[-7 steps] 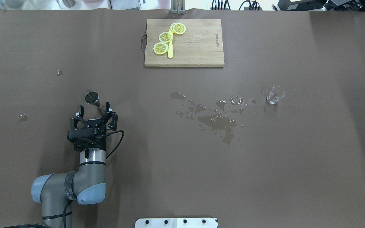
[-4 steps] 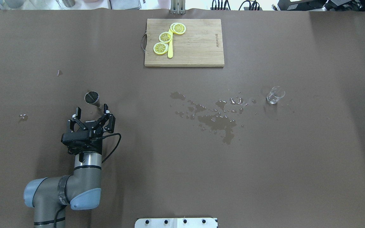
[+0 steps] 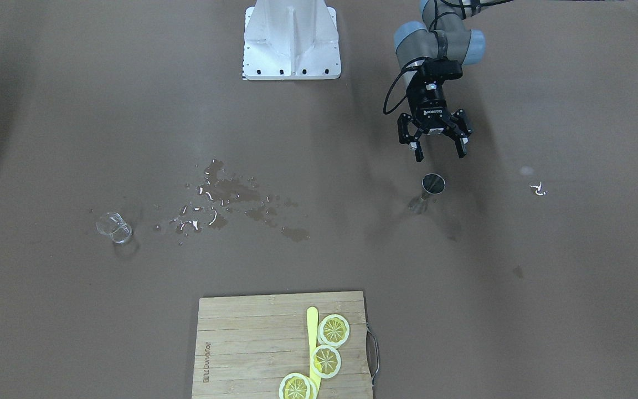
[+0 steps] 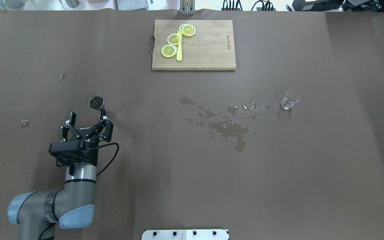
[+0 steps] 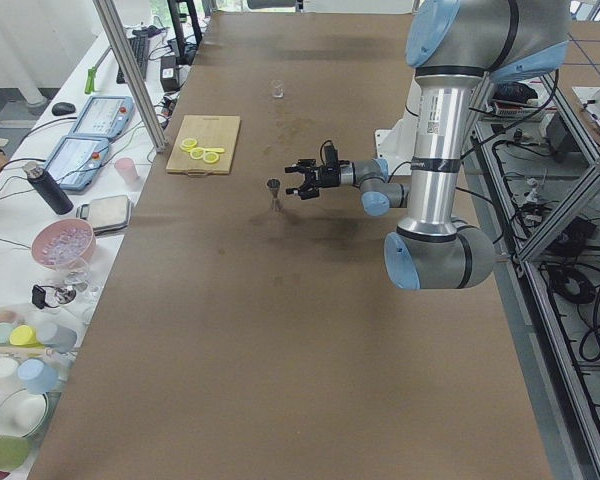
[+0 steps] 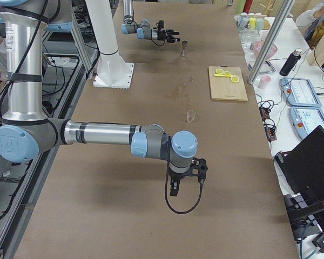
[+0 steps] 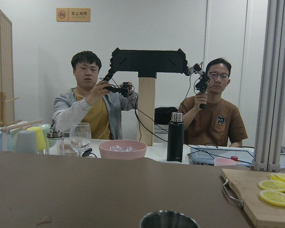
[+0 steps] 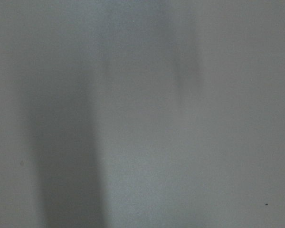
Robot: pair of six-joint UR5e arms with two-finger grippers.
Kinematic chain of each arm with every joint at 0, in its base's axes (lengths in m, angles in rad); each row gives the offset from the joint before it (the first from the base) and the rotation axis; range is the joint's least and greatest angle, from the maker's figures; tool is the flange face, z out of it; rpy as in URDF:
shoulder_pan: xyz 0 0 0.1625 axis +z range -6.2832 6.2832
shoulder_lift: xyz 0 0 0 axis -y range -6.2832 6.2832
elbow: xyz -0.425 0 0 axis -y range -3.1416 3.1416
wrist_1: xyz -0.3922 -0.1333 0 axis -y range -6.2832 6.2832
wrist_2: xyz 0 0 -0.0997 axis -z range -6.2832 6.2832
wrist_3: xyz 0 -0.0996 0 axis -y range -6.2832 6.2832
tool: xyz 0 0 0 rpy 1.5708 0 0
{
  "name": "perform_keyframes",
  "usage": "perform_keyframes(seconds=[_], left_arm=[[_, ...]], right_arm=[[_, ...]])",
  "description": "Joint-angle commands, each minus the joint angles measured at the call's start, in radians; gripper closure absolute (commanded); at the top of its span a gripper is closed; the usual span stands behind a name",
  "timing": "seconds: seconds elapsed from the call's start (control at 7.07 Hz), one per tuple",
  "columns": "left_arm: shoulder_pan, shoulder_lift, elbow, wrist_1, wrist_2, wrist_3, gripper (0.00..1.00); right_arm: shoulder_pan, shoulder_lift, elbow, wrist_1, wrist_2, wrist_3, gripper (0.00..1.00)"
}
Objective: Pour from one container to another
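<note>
Two containers stand well apart on the table (image 4: 178, 186), neither one held.
One steel jigger (image 4: 96, 102) stands upright on the robot's left side and one clear glass beaker (image 4: 289, 100) on its right, with spilled liquid (image 4: 228, 128) between them; their contents cannot be made out. One cutting board (image 4: 208, 46) carries three lemon slices (image 4: 174, 39). The left gripper (image 4: 87, 116) hovers near the jigger, jaws spread wide, empty. The right gripper (image 6: 186, 182) shows only side-on; it is empty, but whether it is open cannot be told.

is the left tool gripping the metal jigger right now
No, the left tool hangs open on the robot's side of the metal jigger, with a clear gap between its fingertips and the cup.
</note>
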Motion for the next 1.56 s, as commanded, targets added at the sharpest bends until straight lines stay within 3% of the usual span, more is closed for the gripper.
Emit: perform_keyframes(seconds=[0.0,0.42,0.71,0.99,1.41], left_arm=[[-0.005,0.083,-0.165,-0.009,-0.019,0.126,0.01],[-0.031,0.094,-0.319,-0.029,-0.158,0.389,0.01],[-0.137,0.036,-0.327,-0.090,-0.315,0.610,0.01],[-0.316,-0.018,-0.307,-0.104,-0.592,0.806,0.01],[-0.636,-0.139,-0.134,-0.100,-1.099,0.852,0.01]], right_arm=[[0.000,-0.001,0.000,0.000,0.000,0.000,0.00],[-0.001,-0.001,0.000,0.000,0.000,0.000,0.00],[0.000,0.000,0.000,0.000,-0.002,0.000,0.00],[-0.001,-0.001,-0.002,0.002,-0.002,0.000,0.00],[-0.001,-0.001,-0.009,0.005,-0.002,-0.002,0.00]])
